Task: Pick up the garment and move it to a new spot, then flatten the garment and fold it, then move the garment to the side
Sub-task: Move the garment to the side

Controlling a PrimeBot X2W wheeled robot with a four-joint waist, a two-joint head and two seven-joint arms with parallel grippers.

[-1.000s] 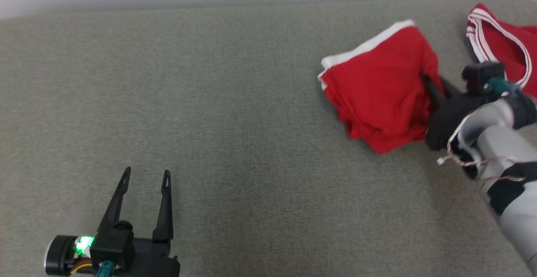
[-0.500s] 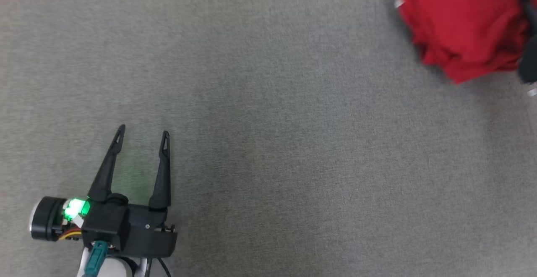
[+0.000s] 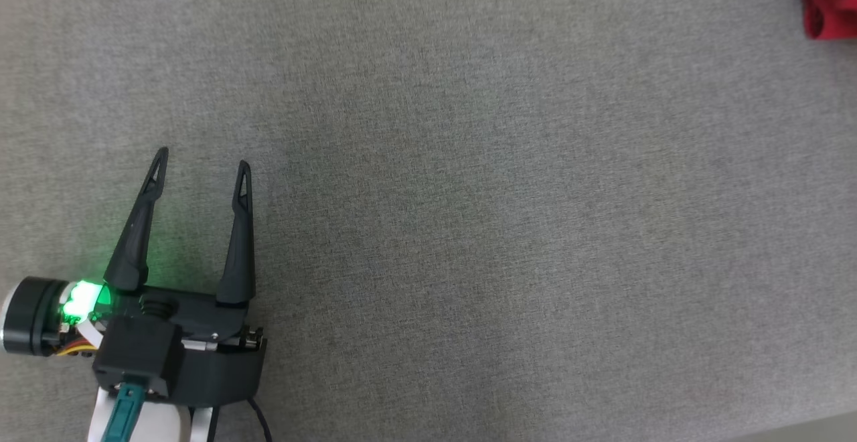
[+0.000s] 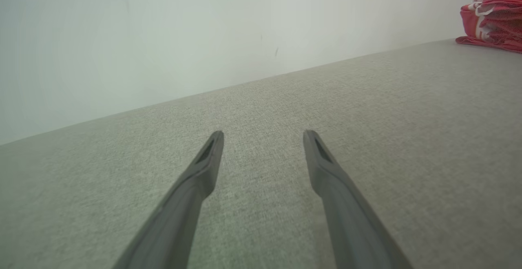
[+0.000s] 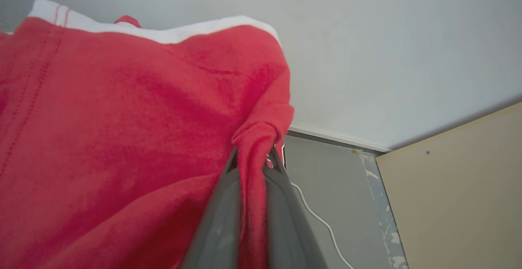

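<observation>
Head view: the grey fabric surface [image 3: 469, 228] lies bare around the left gripper [image 3: 201, 160], whose fingers are spread wide and hold nothing. The red garment [image 3: 829, 0] shows toward the surface's far right.

Left wrist view: a red-and-white cloth heap [image 4: 493, 20] sits at the far edge by the wall [image 4: 163, 36].

Right wrist view: the right gripper [image 5: 253, 157] pinches a bunched fold of the garment. The white band is uppermost and the long axis is unclear.
</observation>
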